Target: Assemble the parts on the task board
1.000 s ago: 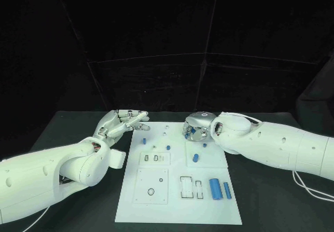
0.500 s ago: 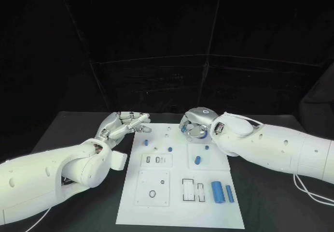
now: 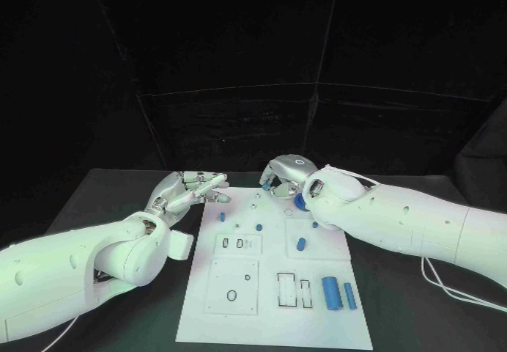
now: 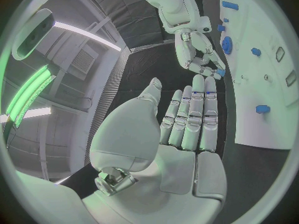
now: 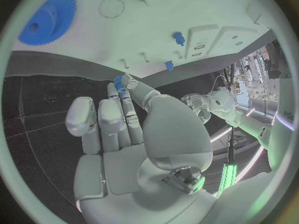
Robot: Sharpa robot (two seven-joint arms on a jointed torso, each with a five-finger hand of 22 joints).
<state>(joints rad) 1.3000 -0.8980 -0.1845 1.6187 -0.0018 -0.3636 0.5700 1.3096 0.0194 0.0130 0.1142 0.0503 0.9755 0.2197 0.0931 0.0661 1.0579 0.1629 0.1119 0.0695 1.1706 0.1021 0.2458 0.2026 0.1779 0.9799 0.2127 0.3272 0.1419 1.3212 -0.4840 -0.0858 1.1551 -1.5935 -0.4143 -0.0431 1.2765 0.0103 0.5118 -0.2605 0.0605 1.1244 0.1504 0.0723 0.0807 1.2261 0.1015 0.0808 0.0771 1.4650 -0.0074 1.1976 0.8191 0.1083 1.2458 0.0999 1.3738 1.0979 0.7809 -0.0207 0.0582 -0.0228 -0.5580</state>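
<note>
Both hands at the far end of the task board [image 3: 238,293]

Nearest, at 5 o'clock, two blue cylinders [image 3: 337,293] lie on the board. The right arm partly hides a blue gear [image 5: 48,16], plain from the right wrist. Left hand [image 3: 188,192] at 10 o'clock is flat, empty. Right hand [image 3: 281,176] at 12 pinches a small blue part [image 4: 220,72].

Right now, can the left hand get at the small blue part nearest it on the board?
Probably yes: the left hand hovers open beside the task board, and nothing lies between it and the small blue part.
</note>
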